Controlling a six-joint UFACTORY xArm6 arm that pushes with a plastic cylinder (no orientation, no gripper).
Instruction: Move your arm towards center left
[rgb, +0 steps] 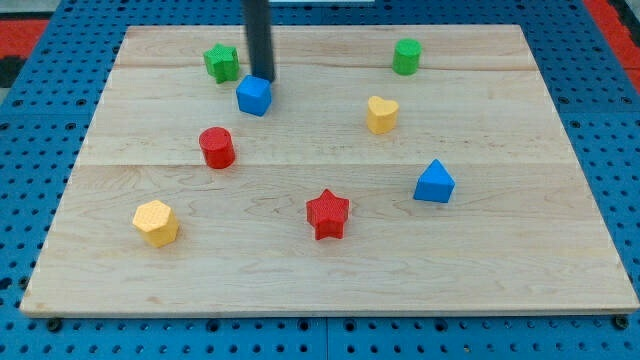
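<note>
Broadly, lay flat on a blue pegboard base (30, 150): a pale wooden board (330, 270) of three joined planks, wide enough to give sliding room between scattered pieces. Came down from the view's top: a straight dark rod, my tip (262, 78) set at the far edge of the blue cube-like block (254, 96), touching or just behind it, too close to tell which. Carried no gripper, so nothing open, closed or grasped. Stood just to the view's left of the rod: a green star-shaped block (221, 62). Sat well apart over the rest: a green cylinder (406, 56) at upper right, a yellow heart-shaped block (381, 114), a blue triangular block (434, 183), a red star-shaped block (327, 213). Waited nearest the goal, centre left: a red cylinder (216, 147), with a yellow hexagonal block (155, 222) lower still. Probably called for a move down and left, skirting the blue cube-like block and red cylinder to avoid nudging either.
</note>
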